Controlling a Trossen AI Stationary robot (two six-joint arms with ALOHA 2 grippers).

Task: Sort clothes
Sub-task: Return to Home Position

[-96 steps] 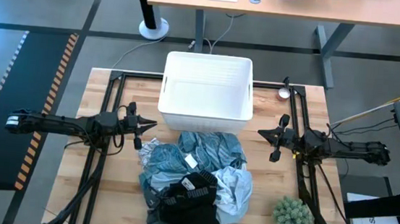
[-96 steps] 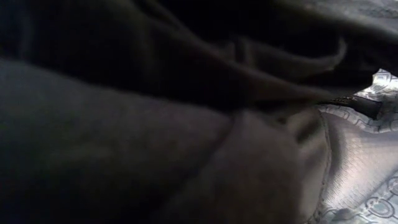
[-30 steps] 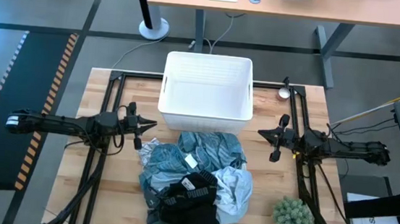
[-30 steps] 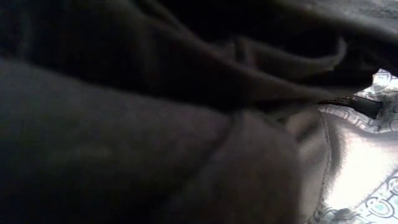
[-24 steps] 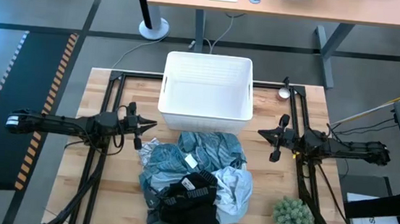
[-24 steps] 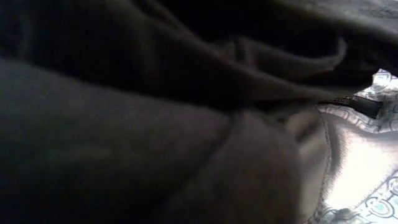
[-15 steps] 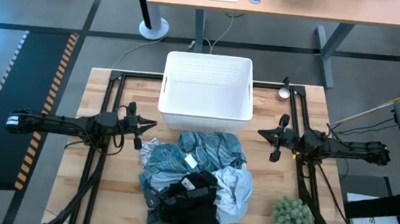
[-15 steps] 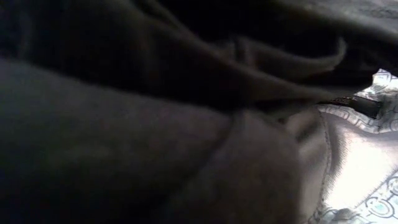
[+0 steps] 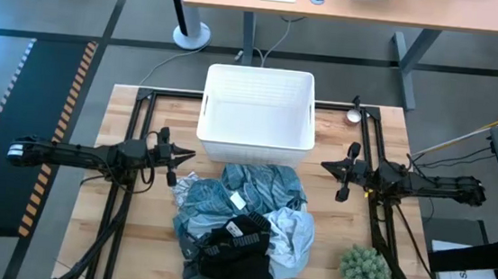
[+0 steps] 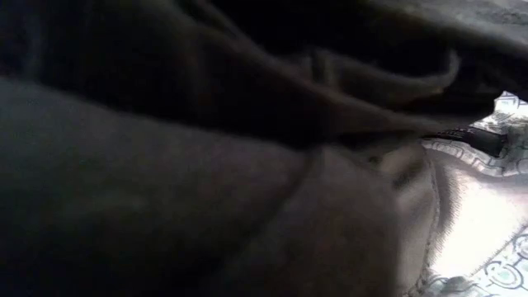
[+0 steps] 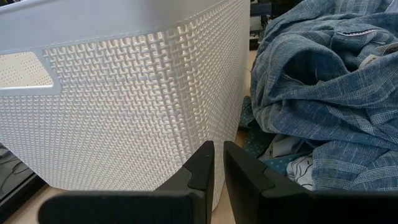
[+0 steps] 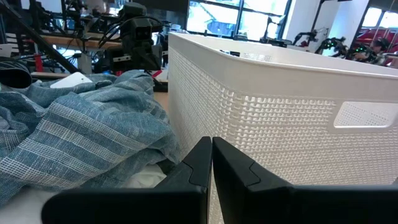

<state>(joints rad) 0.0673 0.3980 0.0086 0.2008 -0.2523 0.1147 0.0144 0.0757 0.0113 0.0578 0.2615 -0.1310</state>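
Observation:
The clothes [image 9: 242, 222] lie in a heap on the wooden table, near the middle of its near half: blue striped pieces [image 9: 258, 187], a light piece [image 9: 293, 234] and a black piece [image 9: 235, 251] on top at the near side. My left gripper [image 9: 181, 156] hangs shut and empty to the left of the heap. My right gripper [image 9: 330, 168] hangs shut and empty to the right of it. The left wrist view shows the blue striped cloth [image 11: 323, 93]; the right wrist view shows it too [image 12: 81, 130]. Dark cloth [image 10: 206, 148] fills the low view.
A white ribbed plastic basket [image 9: 257, 106] stands at the far middle of the table, just behind the heap and between both grippers. A small fuzzy green plant [image 9: 364, 269] stands at the near right corner. A small round object [image 9: 353, 115] lies at the far right.

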